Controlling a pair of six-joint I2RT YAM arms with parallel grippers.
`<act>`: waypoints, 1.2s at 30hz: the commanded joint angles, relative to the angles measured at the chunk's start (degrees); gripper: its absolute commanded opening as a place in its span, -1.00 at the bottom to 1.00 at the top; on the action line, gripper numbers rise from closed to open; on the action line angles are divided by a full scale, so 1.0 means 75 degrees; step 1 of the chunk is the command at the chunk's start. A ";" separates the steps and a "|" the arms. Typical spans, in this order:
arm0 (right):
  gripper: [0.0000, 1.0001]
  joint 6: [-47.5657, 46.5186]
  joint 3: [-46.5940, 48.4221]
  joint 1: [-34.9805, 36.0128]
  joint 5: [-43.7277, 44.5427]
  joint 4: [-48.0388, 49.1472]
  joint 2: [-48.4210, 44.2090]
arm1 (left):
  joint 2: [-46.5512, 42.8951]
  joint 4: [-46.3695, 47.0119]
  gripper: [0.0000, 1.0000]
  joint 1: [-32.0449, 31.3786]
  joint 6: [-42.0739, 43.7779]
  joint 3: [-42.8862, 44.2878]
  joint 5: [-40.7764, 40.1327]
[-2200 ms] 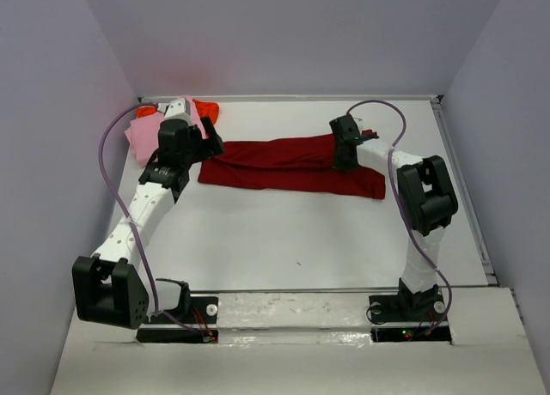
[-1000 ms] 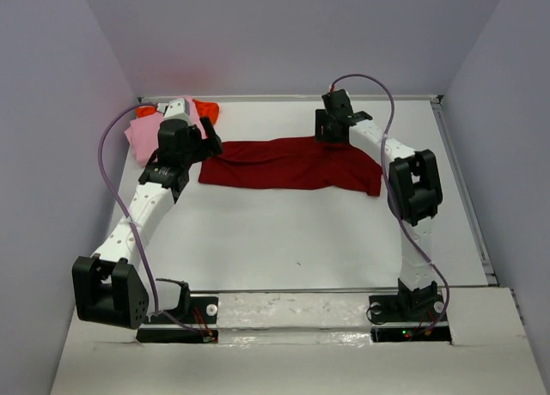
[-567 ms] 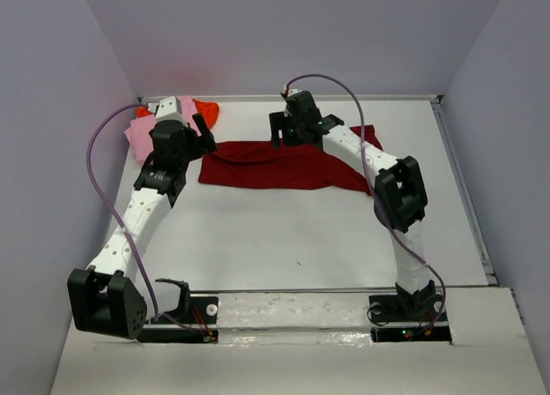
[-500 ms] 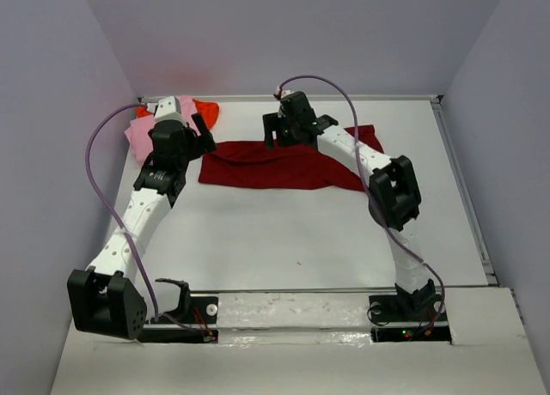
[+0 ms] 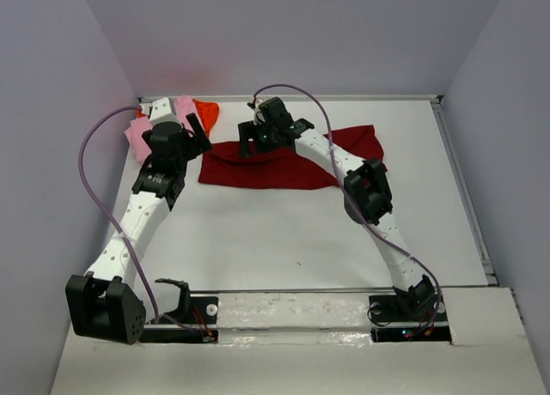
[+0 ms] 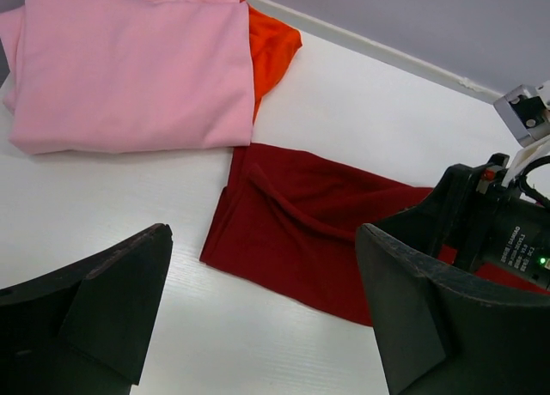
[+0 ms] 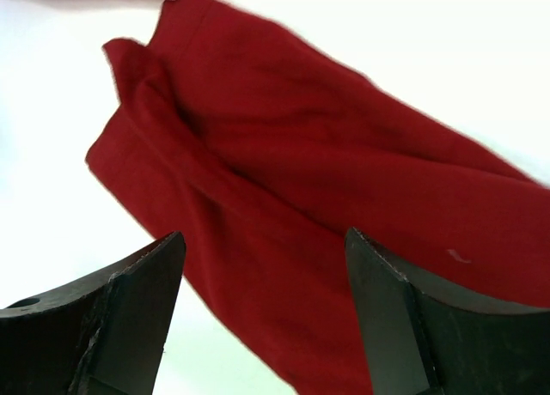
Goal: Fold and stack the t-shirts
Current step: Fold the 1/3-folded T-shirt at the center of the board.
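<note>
The crimson shirt [image 5: 284, 161] lies stretched across the table's [image 5: 301, 232] far side, its left end creased. From above, the left arm half hides what its wrist view shows: the pink shirt [image 6: 129, 64] folded atop the orange shirt [image 6: 273, 41]. The left gripper [image 6: 262, 240] and right gripper [image 7: 264, 236] hover spread wide, empty.

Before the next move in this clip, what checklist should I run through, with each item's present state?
1. The left pincer open and empty: ok.
2. The right pincer open, holding nothing, over the crimson t-shirt: ok.
3. The crimson t-shirt folded compactly: not ok; it lies as a long creased band on the table.
4. The pink t-shirt folded flat on the orange-red t-shirt: ok.
5. The orange-red t-shirt neatly folded: cannot tell; it is mostly covered.
6. The crimson t-shirt placed on the pink t-shirt: not ok; it lies beside it.
</note>
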 commanded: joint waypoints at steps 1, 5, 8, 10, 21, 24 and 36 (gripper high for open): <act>0.61 -0.0107 -0.0358 0.0308 -0.0465 0.0177 -0.0632 | 0.0091 0.0167 0.94 0.0017 0.0076 0.0088 -0.0164; 0.61 -0.0177 -0.1749 0.0309 0.0188 0.0563 -0.1614 | 0.0792 -0.0114 0.92 0.0017 0.0018 0.0310 0.0455; 0.62 -0.0248 -0.2643 0.0309 0.0880 0.0611 -0.2378 | 0.1274 -0.0068 0.92 0.0029 -0.0111 0.0287 0.0738; 0.63 -0.0225 -0.3065 0.0309 0.1736 0.0635 -0.2788 | 0.1741 -0.0103 0.91 0.0029 -0.0169 0.0357 0.0996; 0.68 -0.0084 -0.5139 0.0075 0.3074 0.0810 -0.4956 | 0.3560 -0.0466 0.85 0.0005 -0.0311 0.1330 0.1349; 0.68 0.0021 -0.5527 0.0005 0.2992 0.0974 -0.5191 | 0.3865 -0.0478 0.84 -0.0006 -0.0240 0.1564 0.1127; 0.67 -0.0013 -0.6372 -0.0206 0.2968 0.1185 -0.5684 | 0.5657 -0.0595 0.83 -0.0592 -0.0310 0.3041 0.0879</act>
